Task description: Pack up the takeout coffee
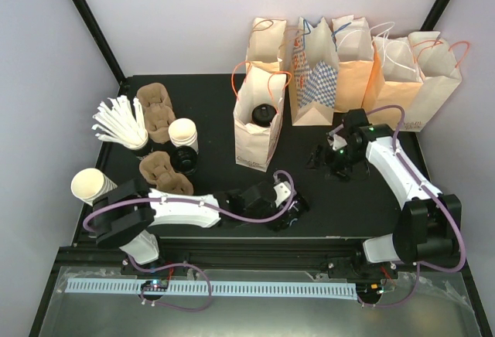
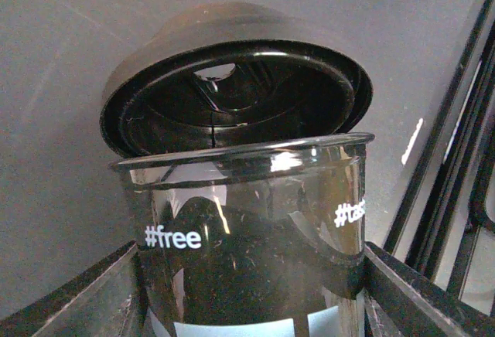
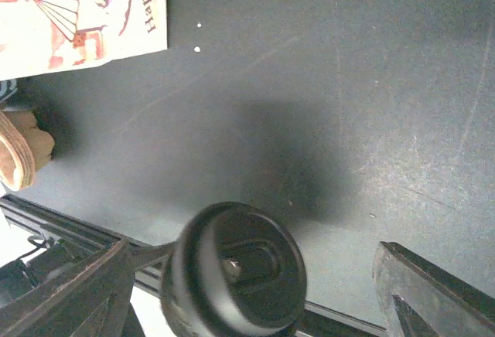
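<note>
In the left wrist view, a dark, see-through plastic cup (image 2: 247, 229) with the white words "#free" and "#tas" sits between my left gripper's (image 2: 251, 291) fingers (image 2: 77, 298). Its black lid (image 2: 232, 82) is off the rim, tilted behind it with the underside showing. In the top view, the left gripper (image 1: 292, 212) is low near the table's front edge. My right gripper (image 1: 332, 159) is open. In the right wrist view, a blurred dark cup with a black lid (image 3: 236, 267) lies between its spread fingers (image 3: 69, 291), touching neither. Another black-lidded cup (image 1: 264, 113) stands inside an open paper bag (image 1: 259, 140).
Several paper bags (image 1: 356, 66) stand along the back. Brown pulp carriers (image 1: 155, 109), cream cups (image 1: 184, 132), white sticks (image 1: 120, 124) and a stack of black lids (image 1: 183, 159) fill the left side. Another cream cup stack (image 1: 91, 185) sits at the left edge.
</note>
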You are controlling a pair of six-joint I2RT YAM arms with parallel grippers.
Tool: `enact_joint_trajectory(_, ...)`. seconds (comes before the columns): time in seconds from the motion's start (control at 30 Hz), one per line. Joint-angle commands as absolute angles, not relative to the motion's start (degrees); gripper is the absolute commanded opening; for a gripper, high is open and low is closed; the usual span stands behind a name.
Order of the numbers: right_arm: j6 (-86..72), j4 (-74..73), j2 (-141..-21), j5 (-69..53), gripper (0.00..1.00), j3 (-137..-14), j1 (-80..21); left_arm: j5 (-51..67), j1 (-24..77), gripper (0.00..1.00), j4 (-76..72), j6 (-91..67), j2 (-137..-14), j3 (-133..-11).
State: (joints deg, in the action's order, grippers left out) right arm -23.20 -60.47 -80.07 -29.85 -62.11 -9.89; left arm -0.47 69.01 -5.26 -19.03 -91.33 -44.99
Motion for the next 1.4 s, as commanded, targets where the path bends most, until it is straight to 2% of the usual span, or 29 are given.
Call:
enact_joint_trajectory(0.0, -20.61, -61.14, -78.93, -29.86, 0.87, -60.65, -9.75, -3.63, 67.70, 0.71, -15.74, -16.47, -87.85, -41.65)
enact_joint_trajectory(0.13, -17.27, -58.82, -78.12, -37.97, 0.84, -59.61, -10.41, -3.61, 66.51, 0.72, -22.18, -16.02, -87.25, -39.77)
enact_joint_trajectory(0.27, -14.82, -58.37, -77.76, -40.59, 0.91, -59.57, -12.36, -2.51, 65.55, 0.73, -25.82, -15.18, -87.54, -40.08)
enact_joint_trajectory(0.37, -14.45, -57.18, -78.27, -43.27, 0.92, -58.89, -13.55, -1.40, 65.43, 0.74, -28.94, -13.65, -87.53, -39.76)
enact_joint_trajectory(0.43, -14.17, -56.80, -78.50, -44.93, 0.86, -59.23, -14.49, -0.81, 65.33, 0.74, -30.35, -12.74, -87.69, -39.62)
enact_joint_trajectory(0.57, -13.69, -56.88, -77.57, -46.00, 0.67, -60.18, -16.12, -0.01, 65.15, 0.75, -32.42, -11.62, -88.71, -39.64)
enact_joint_trajectory(0.73, -12.74, -58.40, -76.42, -38.80, 0.52, -59.23, -18.38, 0.01, 64.40, 0.76, -36.75, -11.91, -92.24, -39.80)
enact_joint_trajectory(0.93, -13.88, -56.70, -74.49, -35.50, 0.48, -55.76, -20.06, 1.41, 63.70, 0.76, -43.21, -12.86, -97.41, -39.99)
enact_joint_trajectory(1.03, -13.58, -56.96, -74.45, -32.67, 0.55, -54.89, -21.90, 1.94, 63.62, 0.76, -44.95, -13.42, -98.63, -40.00)
enact_joint_trajectory(1.13, -13.65, -57.26, -74.79, -28.58, 0.56, -54.45, -23.75, 2.47, 63.62, 0.76, -45.92, -13.71, -99.40, -40.07)
enact_joint_trajectory(1.37, -15.03, -57.72, -72.84, -23.27, 0.44, -54.20, -27.41, 3.14, 63.63, 0.76, -48.13, -13.71, -100.72, -39.42)
